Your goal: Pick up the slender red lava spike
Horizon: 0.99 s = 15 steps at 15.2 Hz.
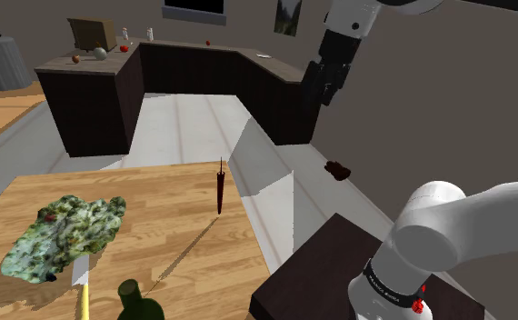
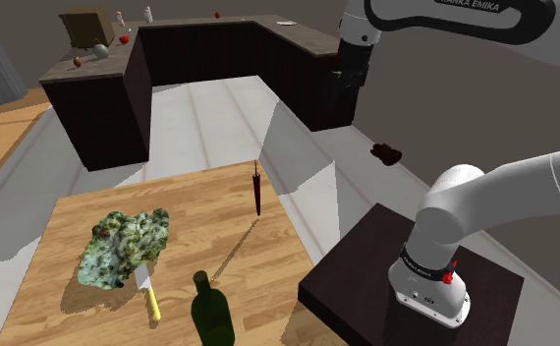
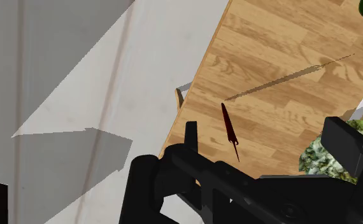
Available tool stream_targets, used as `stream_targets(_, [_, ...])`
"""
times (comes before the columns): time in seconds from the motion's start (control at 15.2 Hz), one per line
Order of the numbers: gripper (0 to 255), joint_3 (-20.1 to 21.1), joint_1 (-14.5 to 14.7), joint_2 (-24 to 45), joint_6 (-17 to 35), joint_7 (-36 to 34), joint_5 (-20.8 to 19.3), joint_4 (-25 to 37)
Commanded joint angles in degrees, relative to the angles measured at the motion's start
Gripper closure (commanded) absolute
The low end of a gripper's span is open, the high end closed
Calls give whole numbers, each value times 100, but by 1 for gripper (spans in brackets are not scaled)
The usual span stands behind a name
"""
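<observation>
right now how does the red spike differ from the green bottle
The spike is dark red; the bottle is dark green. The spike is thin and pointed; the bottle is wide with a narrow neck. In the shoulder view the spike stands near the wooden table's far edge, the bottle at its near edge. Both stand upright.

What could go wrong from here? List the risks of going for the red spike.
1. The spike is thin and stands upright on its end; a finger brushing it would likely topple it.
2. It stands near the edge of the wooden table, so once tipped it might roll off.
3. The open gripper hangs high and off to one side; a slightly misaligned descent could miss so narrow a target.
</observation>
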State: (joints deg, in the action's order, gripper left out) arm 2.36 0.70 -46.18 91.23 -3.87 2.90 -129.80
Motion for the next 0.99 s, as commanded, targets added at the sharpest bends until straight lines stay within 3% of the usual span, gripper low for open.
stream_targets(0.0, [0, 0, 0, 0, 0, 0, 0, 0])
stream_targets(0.46, [0, -618, 315, 394, 1689, 1382, -19, -984])
stream_targets(0.92, [0, -1293, 775, 1408, 3336, 2912, 226, -1386])
